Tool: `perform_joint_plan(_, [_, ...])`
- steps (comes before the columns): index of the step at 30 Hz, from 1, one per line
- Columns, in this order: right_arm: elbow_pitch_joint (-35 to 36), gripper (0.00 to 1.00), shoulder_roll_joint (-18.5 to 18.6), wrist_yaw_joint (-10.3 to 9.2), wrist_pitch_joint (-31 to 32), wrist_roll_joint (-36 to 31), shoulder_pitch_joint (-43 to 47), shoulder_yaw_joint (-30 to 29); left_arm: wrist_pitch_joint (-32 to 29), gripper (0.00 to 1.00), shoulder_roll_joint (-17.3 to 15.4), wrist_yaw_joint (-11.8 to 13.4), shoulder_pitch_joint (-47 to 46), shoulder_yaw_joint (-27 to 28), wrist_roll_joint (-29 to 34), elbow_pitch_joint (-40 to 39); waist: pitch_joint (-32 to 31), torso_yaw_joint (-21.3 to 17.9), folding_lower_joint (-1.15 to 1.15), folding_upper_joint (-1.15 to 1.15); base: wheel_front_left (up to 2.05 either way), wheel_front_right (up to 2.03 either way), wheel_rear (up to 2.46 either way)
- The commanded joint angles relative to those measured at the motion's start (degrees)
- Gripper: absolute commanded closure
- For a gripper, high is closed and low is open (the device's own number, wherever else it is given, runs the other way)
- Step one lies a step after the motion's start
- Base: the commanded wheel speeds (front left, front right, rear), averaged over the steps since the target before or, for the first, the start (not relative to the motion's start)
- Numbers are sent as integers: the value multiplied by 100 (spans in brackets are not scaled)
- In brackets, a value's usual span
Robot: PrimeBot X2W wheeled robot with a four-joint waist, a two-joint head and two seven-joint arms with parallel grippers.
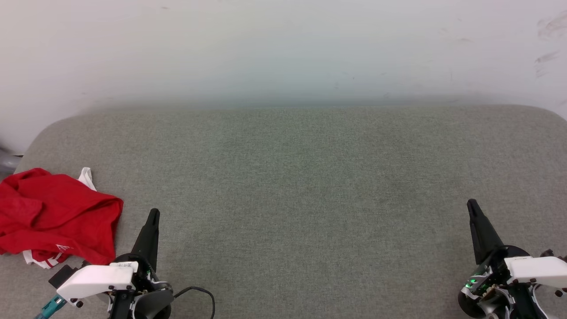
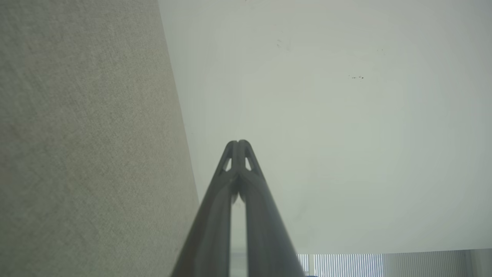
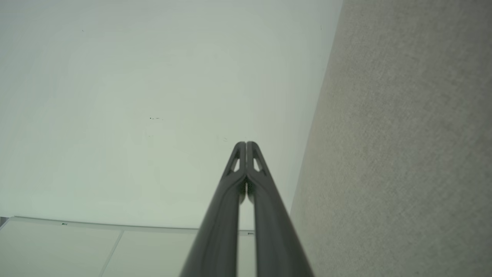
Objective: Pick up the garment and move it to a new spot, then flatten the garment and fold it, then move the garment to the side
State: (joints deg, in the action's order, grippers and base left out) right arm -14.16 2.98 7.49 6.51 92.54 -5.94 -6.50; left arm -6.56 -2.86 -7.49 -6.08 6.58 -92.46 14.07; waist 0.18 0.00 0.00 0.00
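The garment [image 1: 53,217], a bright red shirt with white trim, lies crumpled in a heap at the near left corner of the grey fabric surface [image 1: 301,177]. My left gripper [image 1: 153,213] rises just to the right of the heap, apart from it, shut with nothing held. In the left wrist view its fingertips [image 2: 238,144] meet against a pale wall. My right gripper [image 1: 472,204] stands at the near right, far from the garment, shut and empty. Its closed fingertips [image 3: 246,144] show in the right wrist view.
A pale wall [image 1: 283,48] rises behind the grey surface, whose far corners are rounded. A black cable [image 1: 199,292] loops beside my left arm near the front edge. The wide middle of the grey surface lies between my two grippers.
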Motion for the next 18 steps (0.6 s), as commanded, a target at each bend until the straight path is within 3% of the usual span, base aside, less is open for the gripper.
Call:
perform_joint_plan(1, [-1, 100, -19, 0, -2, -28, -74, 2, -8, 100, 9, -15, -35, 10, 10, -3, 0, 0, 0, 0, 0, 0, 0])
perform_joint_plan(18, [-1, 100, -19, 0, -2, -28, -75, 2, -8, 100, 9, -15, -35, 10, 10, -3, 0, 0, 0, 0, 0, 0, 0])
